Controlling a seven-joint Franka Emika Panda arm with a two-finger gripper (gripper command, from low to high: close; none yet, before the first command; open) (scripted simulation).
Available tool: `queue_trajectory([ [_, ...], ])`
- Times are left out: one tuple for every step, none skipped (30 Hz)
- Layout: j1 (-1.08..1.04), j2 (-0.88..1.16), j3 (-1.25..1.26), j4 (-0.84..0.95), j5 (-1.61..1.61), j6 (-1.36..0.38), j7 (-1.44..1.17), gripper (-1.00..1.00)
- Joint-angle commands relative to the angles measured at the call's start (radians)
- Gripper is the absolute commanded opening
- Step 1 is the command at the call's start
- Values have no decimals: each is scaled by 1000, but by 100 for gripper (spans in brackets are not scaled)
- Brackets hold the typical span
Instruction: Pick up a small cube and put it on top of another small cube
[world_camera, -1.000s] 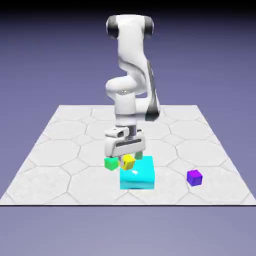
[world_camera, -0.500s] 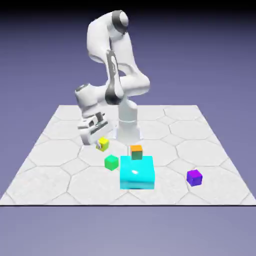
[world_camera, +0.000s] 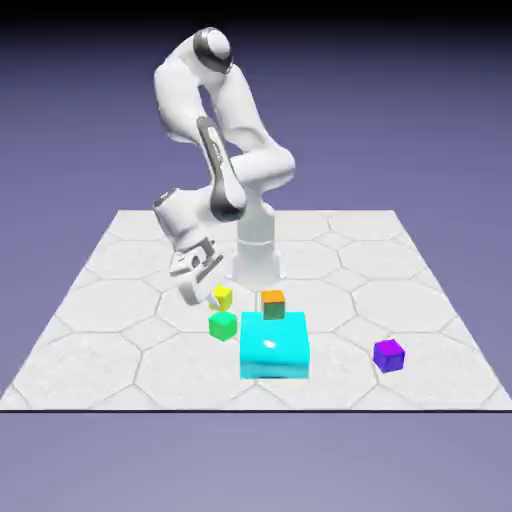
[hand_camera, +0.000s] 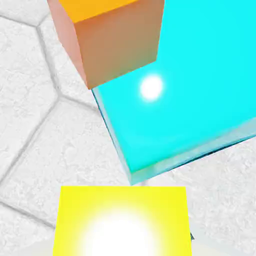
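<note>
Yellow cube (world_camera: 222, 298) shifted nearer green cube (world_camera: 223, 326), tilted

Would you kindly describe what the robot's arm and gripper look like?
The arm is glossy white with smooth, rounded segments and dark grey to black caps and trim at several joints. The gripper has a chunky white body with dark details on its face and slim fingers, one of which shows pale in the exterior view. No cables or lettering can be made out.

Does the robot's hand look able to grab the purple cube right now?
Probably not yet: the gripper seems to hold the yellow cube already, though nothing seems to crowd the purple cube.
</note>
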Motion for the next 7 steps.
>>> queue_trajectory([
  [36, 4, -34, 1, -1, 18, -1, -100],
  [73, 8, -68, 1, -1, 35, -2, -100],
  [109, 12, -102, 2, -2, 52, -3, -100],
  [145, 16, -136, 2, -3, 70, -4, -100],
  [181, 21, -170, 3, -3, 87, -5, -100],
  [182, 21, -170, 3, -3, 87, -6, -100],
  [182, 21, -170, 3, -3, 87, -6, 100],
])
